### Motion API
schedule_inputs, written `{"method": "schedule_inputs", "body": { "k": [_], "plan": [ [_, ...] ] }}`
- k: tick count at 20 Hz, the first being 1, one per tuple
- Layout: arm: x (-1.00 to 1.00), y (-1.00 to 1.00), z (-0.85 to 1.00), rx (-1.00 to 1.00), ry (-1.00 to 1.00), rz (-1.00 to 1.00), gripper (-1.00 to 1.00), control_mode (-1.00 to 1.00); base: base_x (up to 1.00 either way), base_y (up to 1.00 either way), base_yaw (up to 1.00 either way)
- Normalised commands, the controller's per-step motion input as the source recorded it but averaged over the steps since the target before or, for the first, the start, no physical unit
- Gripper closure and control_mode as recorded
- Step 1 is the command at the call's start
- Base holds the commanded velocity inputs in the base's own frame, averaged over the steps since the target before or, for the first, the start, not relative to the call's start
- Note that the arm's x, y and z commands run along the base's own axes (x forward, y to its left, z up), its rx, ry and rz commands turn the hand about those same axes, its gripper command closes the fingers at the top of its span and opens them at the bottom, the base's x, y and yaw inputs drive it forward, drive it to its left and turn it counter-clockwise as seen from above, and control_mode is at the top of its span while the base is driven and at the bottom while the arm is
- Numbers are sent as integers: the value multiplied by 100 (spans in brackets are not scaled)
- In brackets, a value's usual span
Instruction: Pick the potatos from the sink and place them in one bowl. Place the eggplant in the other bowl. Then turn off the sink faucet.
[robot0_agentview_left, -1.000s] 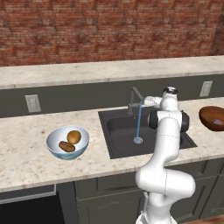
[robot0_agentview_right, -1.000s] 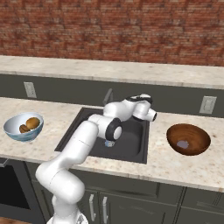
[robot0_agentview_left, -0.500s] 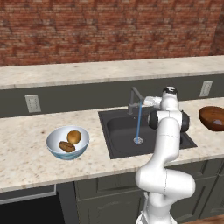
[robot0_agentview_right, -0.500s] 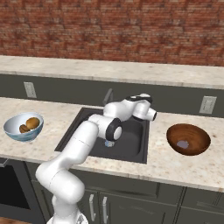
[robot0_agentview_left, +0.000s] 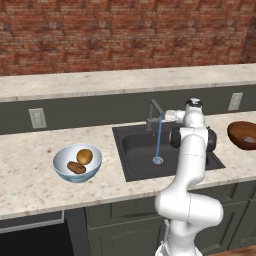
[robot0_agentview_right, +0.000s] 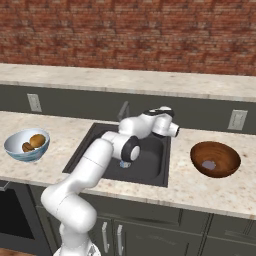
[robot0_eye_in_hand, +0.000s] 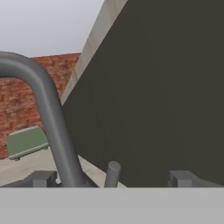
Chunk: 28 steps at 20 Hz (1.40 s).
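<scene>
A: Hidden in the right base view?
B: Most of the sink faucet (robot0_agentview_right: 123, 109), behind the arm; likewise part of the sink (robot0_agentview_right: 152, 165).

A: Cut off by an edge?
B: The other bowl (robot0_agentview_left: 244, 135), at the right border of the left base view.

A: Too small to identify?
B: Grey item in that bowl (robot0_agentview_right: 209, 164).

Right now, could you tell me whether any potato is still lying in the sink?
No, both potatoes lie in the pale bowl, and the sink holds only running water.
</scene>
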Motion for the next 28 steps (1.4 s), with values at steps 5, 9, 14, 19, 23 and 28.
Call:
{"method": "schedule_inputs", "body": {
  "k": [5, 9, 14, 19, 23, 28],
  "plan": [
    [0, 10, 0, 0, -3, 7, -100, -100, 0, 0, 0],
    [0, 1, 0, 0, -3, 8, -100, -100, 0, 0, 0],
    [0, 0, 0, 0, -3, 3, -100, -100, 0, 0, 0],
    [1, -1, 0, 0, -1, 0, -100, -100, 0, 0, 0],
    [10, 9, 0, 0, 0, 0, -100, -100, 0, 0, 0],
    [17, 17, 0, 0, 0, 0, 100, -100, 0, 0, 0]
  ]
}}
